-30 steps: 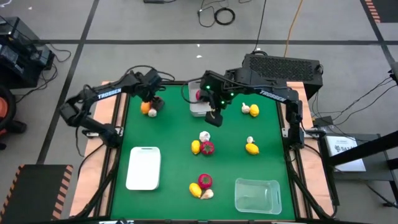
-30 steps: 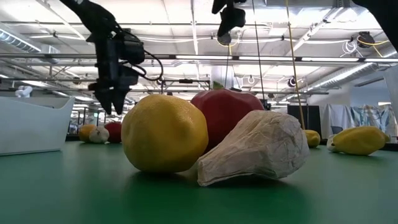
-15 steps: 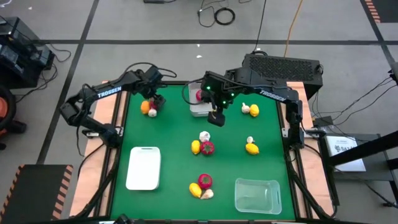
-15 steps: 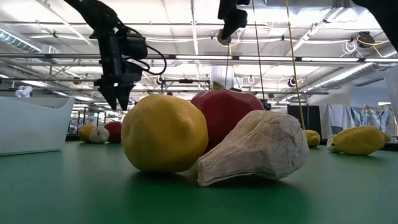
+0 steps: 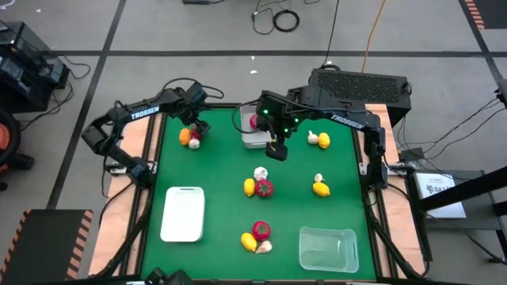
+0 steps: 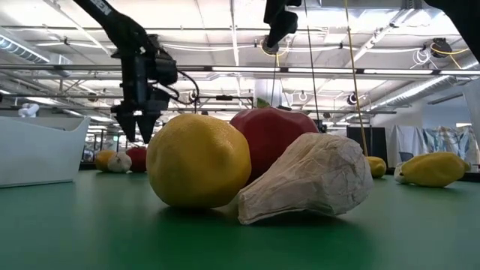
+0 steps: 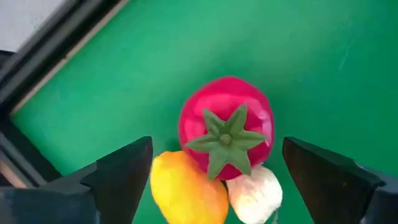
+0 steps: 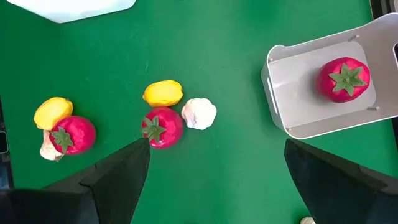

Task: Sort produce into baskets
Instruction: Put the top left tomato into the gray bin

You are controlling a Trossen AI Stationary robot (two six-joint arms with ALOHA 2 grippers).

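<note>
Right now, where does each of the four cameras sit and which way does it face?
High: overhead, straight down on the table; both arms show.
Low: at tabletop height, level across; lemon up close, left gripper above.
Left wrist: looks down past its own open fingers at a tomato.
Right wrist: looks down on the grey-white bin.
Shared: the bin also shows in the high view.

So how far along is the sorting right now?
Done: one red piece lies in the grey-white bin. In hand: nothing held; the left gripper is open over a cluster of red piece, lemon and garlic. The right gripper is open beside the bin. Left: the other clusters on the mat; white tray and clear tub hold nothing.
</note>
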